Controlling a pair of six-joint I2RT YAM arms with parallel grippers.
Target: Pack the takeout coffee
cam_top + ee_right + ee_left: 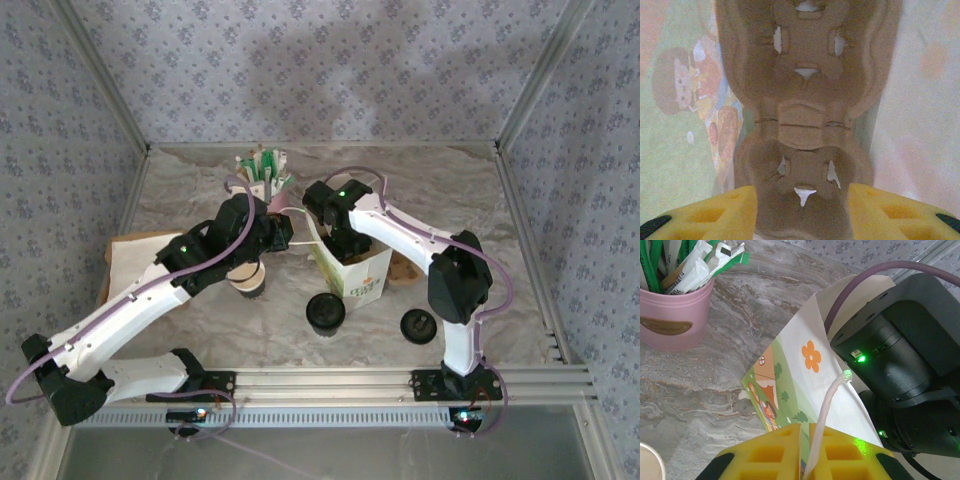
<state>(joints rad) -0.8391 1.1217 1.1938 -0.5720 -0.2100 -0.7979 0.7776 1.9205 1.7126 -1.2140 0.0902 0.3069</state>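
Right wrist, right gripper (801, 214) astride cup carrier (800, 115), bag (922, 100) walls close

Top view evenly lit, soft shadows; right wrist view dim, grainy, blurred.

Overhead camera high; wrist cameras tight on bag (362, 282)

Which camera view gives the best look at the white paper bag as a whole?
The top external view: the bag stands there upright and nearly whole. The left wrist view shows its printed upper edge and cord handle close up; the right wrist view looks inside it, at the walls.
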